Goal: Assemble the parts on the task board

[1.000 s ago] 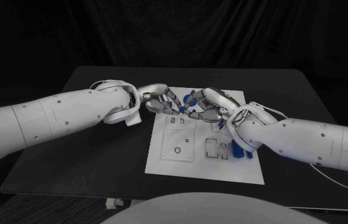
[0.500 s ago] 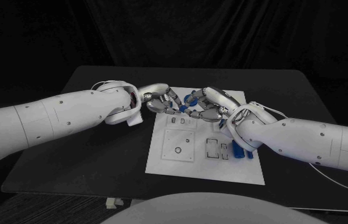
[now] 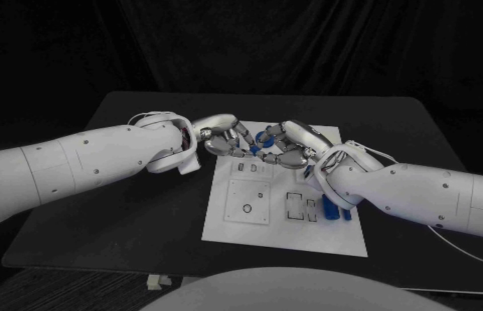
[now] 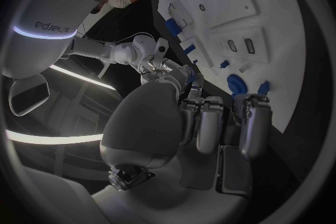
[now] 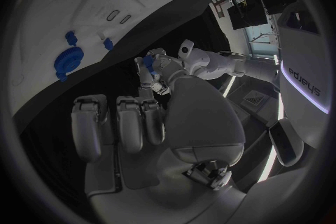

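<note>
Over the task board [image 3: 285,236] both hands meet — right wrist view shows left fingers [image 5: 148,64] pinching a blue part [image 5: 148,60].

A black table [image 3: 151,206] with rounded corners stands before a black curtain [image 3: 262,39] that hangs in vertical folds across the whole backdrop. Dark floor [image 3: 61,286] shows beneath the table's near edge, where a small pale object [image 3: 156,282] sits. In the right wrist view, a dark monitor [image 5: 246,11] hangs beside a lit, pale blue-green area [image 5: 260,39] of the room. Curved strips of light [image 4: 49,139] cross the left wrist view.
</note>
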Action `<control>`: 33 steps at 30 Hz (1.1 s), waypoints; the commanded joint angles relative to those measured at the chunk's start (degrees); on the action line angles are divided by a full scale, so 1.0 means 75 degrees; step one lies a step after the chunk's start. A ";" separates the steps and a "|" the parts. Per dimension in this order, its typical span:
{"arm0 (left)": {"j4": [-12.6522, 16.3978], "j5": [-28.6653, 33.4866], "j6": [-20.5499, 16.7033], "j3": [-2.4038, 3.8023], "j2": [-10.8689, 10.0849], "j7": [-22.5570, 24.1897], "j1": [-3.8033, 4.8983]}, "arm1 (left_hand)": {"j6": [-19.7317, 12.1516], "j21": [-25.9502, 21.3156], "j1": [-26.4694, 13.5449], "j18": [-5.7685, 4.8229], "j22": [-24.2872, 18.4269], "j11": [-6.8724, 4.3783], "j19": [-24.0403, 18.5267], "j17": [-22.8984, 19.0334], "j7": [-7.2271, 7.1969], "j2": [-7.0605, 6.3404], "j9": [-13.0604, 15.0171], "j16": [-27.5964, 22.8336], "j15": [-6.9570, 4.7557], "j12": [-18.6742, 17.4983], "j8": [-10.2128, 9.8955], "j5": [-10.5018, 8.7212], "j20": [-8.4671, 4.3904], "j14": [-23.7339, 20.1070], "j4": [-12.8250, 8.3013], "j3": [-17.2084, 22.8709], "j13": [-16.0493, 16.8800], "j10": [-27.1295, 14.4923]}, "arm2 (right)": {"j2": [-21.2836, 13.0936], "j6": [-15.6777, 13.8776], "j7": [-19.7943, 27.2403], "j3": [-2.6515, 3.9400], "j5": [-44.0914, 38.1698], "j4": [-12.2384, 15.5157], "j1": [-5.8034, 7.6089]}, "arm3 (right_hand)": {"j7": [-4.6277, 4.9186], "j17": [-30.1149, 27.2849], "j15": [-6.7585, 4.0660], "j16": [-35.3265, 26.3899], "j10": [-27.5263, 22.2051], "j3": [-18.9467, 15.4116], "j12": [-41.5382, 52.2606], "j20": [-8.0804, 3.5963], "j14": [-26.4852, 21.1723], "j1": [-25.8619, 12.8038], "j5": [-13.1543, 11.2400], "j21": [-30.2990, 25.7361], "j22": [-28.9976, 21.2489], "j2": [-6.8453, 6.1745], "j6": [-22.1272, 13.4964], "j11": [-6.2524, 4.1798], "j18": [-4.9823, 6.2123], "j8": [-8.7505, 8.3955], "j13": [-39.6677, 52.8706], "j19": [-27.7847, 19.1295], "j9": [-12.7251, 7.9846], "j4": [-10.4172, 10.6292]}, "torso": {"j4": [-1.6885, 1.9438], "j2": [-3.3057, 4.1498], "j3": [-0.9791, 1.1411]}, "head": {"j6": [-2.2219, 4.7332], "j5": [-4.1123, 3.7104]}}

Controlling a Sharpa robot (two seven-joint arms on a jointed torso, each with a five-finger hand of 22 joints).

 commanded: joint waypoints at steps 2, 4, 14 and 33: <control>0.0008 0.0045 -0.0163 0.0010 0.0037 0.0280 -0.0018 | 0.0141 0.0056 0.0091 0.0085 0.1542 -0.0077 0.0215 0.2013 -0.0023 0.0013 -0.0010 0.0020 -0.0068 0.0050 0.0091 0.0051 -0.0085 0.0799 -0.0011 -0.0050 0.1964 0.0746 | 0.0007 0.0018 -0.0124 0.0002 -0.0001 0.0001 -0.0004 | -0.0024 0.2013 -0.0042 0.0019 0.0808 0.0055 0.0020 -0.0035 0.0788 0.0059 -0.0013 0.0021 0.2012 0.0079 -0.0012 -0.0037 -0.0122 0.0042 0.2012 0.0810 0.0043 -0.0002 | -0.0005 0.0002 0.0001 | -0.0002 0.0007; 0.0001 0.0045 -0.0167 0.0010 0.0044 0.0270 -0.0020 | 0.0208 0.0072 0.0129 0.0079 0.1559 -0.0102 0.0236 0.2013 -0.0049 0.0036 -0.0012 0.0020 -0.0089 0.0066 0.0145 0.0107 -0.0104 0.0799 -0.0025 -0.0050 0.1986 0.0769 | 0.0008 0.0013 -0.0128 0.0002 -0.0001 0.0000 -0.0004 | -0.0024 0.2013 -0.0042 0.0019 0.0808 0.0055 0.0020 -0.0035 0.0788 0.0059 -0.0013 0.0021 0.2012 0.0079 -0.0012 -0.0037 -0.0122 0.0042 0.2012 0.0810 0.0043 -0.0002 | -0.0005 0.0002 0.0001 | -0.0002 0.0004; -0.0034 0.0045 -0.0115 0.0010 0.0086 0.0153 -0.0041 | 0.1033 0.0123 0.0372 0.0055 0.1632 -0.0400 0.0331 0.2013 -0.0369 0.0111 0.0207 0.0020 -0.0364 0.0085 0.0805 0.0847 -0.0368 0.0799 -0.0327 -0.0161 0.2012 0.0795 | -0.0006 -0.0012 -0.0131 0.0002 -0.0001 0.0008 -0.0004 | -0.0022 0.2013 -0.0042 0.0019 0.0808 0.0064 0.0020 -0.0036 0.0788 0.0068 -0.0015 0.0021 0.2012 0.0086 -0.0015 -0.0035 -0.0122 0.0047 0.2012 0.0810 0.0053 -0.0009 | -0.0005 0.0009 0.0005 | -0.0002 0.0008; -0.0009 0.0044 -0.0409 0.0011 0.0108 0.0359 -0.0065 | 0.1027 0.0113 0.0394 0.0052 0.1642 -0.0464 0.0349 0.2013 -0.0418 0.0095 0.0463 0.0020 -0.0448 0.0085 0.1094 0.1391 -0.0467 0.0799 -0.0461 -0.0126 0.2012 0.0795 | -0.0035 0.0488 -0.0502 0.0001 -0.0001 -0.0066 -0.0005 | 0.0006 0.2013 -0.0030 0.0019 0.0808 0.0165 0.0020 -0.0031 0.0788 0.0162 0.0115 0.0021 0.2012 0.0130 -0.0072 -0.0015 -0.0122 0.0101 0.2012 0.0810 0.0158 -0.0118 | -0.0013 -0.0004 0.0004 | -0.0002 -0.0007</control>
